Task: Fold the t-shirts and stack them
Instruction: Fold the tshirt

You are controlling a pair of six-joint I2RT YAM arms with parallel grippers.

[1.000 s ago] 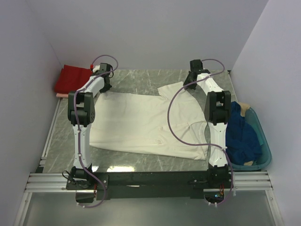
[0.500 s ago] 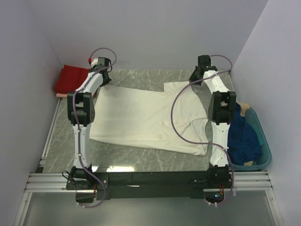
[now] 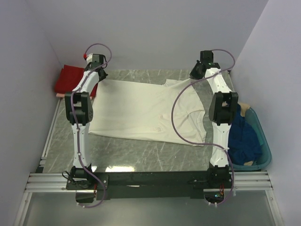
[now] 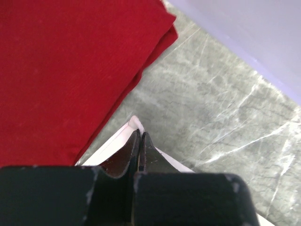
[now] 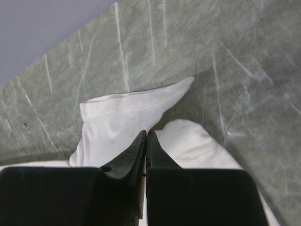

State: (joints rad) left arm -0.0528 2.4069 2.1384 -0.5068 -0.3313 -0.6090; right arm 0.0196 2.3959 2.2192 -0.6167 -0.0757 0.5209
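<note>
**Claws.** The left claw (image 4: 140,136) is pinched to a narrow slit on the far left corner of the white shirt (image 3: 141,110). The right claw (image 5: 145,134) is pinched the same way on cloth beside the far sleeve. Both arms reach to the far edge of the surface (image 3: 141,157).

**Task item.** The white shirt lies spread open mid-surface. Its long axis runs from the left edge toward the right edge, hem to the left and collar to the right. The held side lies along the far edge, and the whole body of the shirt lies nearward of both claws, toward the arm bases.

**Other items.** The red shirt (image 3: 70,79) sits folded at the far left corner, just beside the left claw. The blue shirt (image 3: 242,136) is heaped in the basket (image 3: 265,150) at the right edge.

**Assessment.** Each arm is nearest its own corner. Any fold would likely carry the far side nearward, across the long axis. The sleeve is bunched ahead of the right claw and may crease.
</note>
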